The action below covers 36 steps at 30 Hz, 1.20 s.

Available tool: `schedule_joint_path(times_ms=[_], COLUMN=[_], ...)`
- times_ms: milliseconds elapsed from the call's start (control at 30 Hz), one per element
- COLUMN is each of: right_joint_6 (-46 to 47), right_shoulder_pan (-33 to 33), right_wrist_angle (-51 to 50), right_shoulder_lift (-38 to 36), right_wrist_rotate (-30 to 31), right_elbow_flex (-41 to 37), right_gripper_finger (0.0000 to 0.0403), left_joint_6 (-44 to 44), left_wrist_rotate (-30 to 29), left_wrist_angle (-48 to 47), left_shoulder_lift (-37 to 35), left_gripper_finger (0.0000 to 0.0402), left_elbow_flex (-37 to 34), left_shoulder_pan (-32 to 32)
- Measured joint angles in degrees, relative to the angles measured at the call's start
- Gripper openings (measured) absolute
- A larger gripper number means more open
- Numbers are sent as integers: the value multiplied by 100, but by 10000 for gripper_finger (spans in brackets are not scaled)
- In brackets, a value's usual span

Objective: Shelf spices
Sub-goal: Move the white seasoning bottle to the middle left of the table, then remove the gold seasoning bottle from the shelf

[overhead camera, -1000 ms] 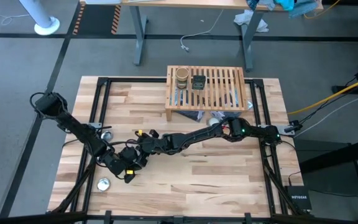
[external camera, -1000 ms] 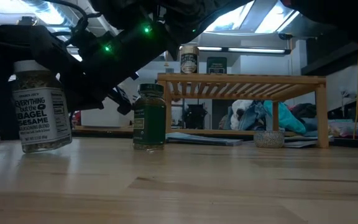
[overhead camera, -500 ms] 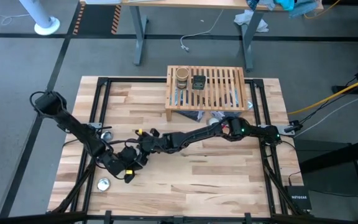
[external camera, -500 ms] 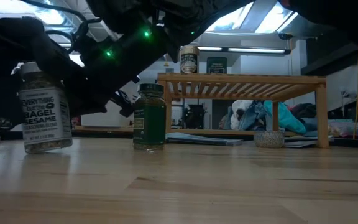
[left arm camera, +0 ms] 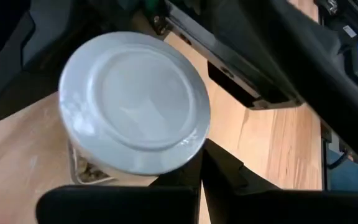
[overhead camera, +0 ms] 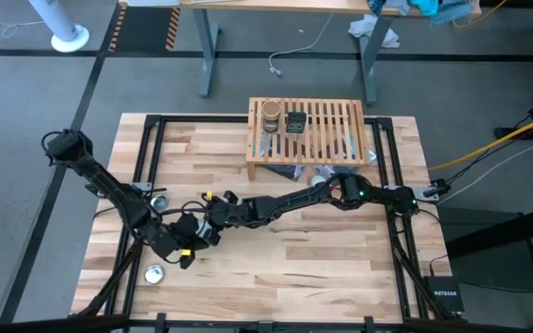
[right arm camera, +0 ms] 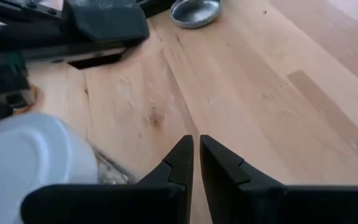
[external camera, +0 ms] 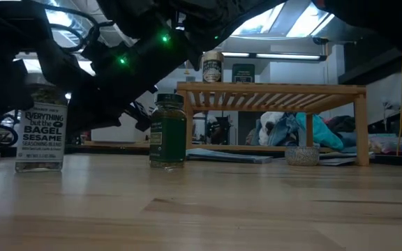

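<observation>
The clear white-capped jar (external camera: 42, 129) stands upright on its base on the tabletop. Its cap (left arm camera: 135, 102) shows right beside my shut left gripper (left arm camera: 202, 163) and also beside my shut right gripper (right arm camera: 196, 149), which reaches in from the table's right. The green-lidded jar (external camera: 167, 130) stands on the table a little to the right, under the right arm. The tan-brown round jar (overhead camera: 271, 116) and the dark tin (overhead camera: 296, 120) stand on top of the slatted wooden shelf (overhead camera: 327, 129) at the far side. My left gripper is shut close beside the clear jar's cap (left arm camera: 179, 146), coming at it from above and slanting. I cannot tell whether a finger touches the jar. My right gripper is shut next to the same cap (right arm camera: 36, 155), pointing down at the tabletop. Whether it touches, I cannot tell.
Two flat silver round pieces lie on the table, one (overhead camera: 158, 199) left of the grippers and one (overhead camera: 154, 273) near the near-left corner. A third silver piece (external camera: 302, 155) and cloth lie under the shelf. Bare wood stretches along the near right.
The clear jar was tilted, with part of its base off the wood. It has come down upright and now stands slightly farther toward the table's left. My left gripper has risen a little. The right arm has kept still.
</observation>
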Motion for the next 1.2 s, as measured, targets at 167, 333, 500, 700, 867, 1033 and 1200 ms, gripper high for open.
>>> schedule_joint_path(times_ms=[167, 333, 500, 700, 867, 1033, 1200], right_joint_6=[-6, -5, -7, -99, -321, -605, -868], right_shoulder_pan=[-22, -67, -81, -136, -192, -259, -332], right_wrist_angle=[2, 4, 94, 87, 57, 36, 52], right_shoulder_lift=[0, 0, 0, -41, -257, -548, -989], right_wrist_rotate=[23, 40, 17, -1, 60, 125, 236], right_elbow_flex=[0, 0, 0, 2, 3, 7, 7], right_gripper_finger=[34, 34, 34, 34, 34, 34, 34], left_joint_6=[-131, -280, -316, -392, -403, -250, 422], left_wrist_rotate=[9, 26, -37, -377, -586, -671, -674], left_wrist_angle=[-167, -281, -293, -680, -939, -1092, -1191], left_shoulder_lift=[0, 0, -218, -794, -1239, -1491, -1750], left_gripper_finger=[0, 0, 0, 0, 0, 0, 0], left_elbow_flex=[-2, -9, -9, -9, -9, -9, -9], left_shoulder_pan=[-156, -359, -551, -730, -873, -915, -915])
